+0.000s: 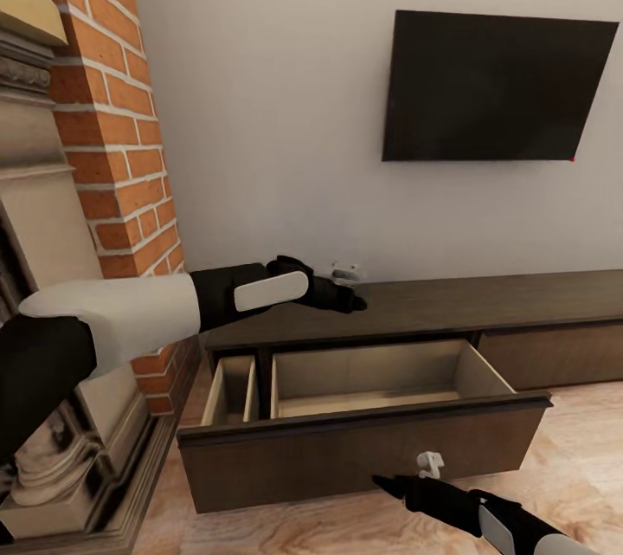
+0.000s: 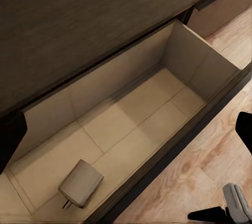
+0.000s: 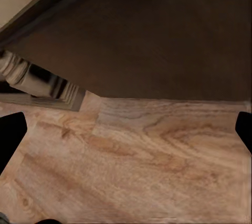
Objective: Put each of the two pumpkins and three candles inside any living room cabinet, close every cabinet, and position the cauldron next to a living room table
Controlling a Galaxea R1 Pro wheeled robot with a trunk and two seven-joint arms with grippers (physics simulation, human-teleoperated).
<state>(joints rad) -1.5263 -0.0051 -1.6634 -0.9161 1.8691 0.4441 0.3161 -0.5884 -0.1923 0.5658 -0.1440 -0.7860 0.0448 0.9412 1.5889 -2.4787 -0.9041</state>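
The long dark-brown cabinet [image 1: 450, 300] stands under the TV, and its left drawer [image 1: 363, 442] is pulled out. The drawer's tan interior [image 2: 131, 124] holds one small grey plug-like block [image 2: 80, 183] near its front wall. My left gripper [image 1: 350, 288] hovers open over the drawer, with nothing between its fingers [image 2: 10, 140]. My right gripper [image 1: 400, 482] is low in front of the drawer's front panel, also open and empty, with its fingertips [image 3: 10, 135] wide apart above the floor. The pumpkins, candles, cauldron and table are out of view.
A brick fireplace [image 1: 121, 148] with a stone surround stands close on the left, its base [image 3: 37, 80] beside the drawer's corner. A black TV [image 1: 497, 87] hangs on the wall. Light wood floor [image 1: 571, 451] spreads in front of the cabinet to the right.
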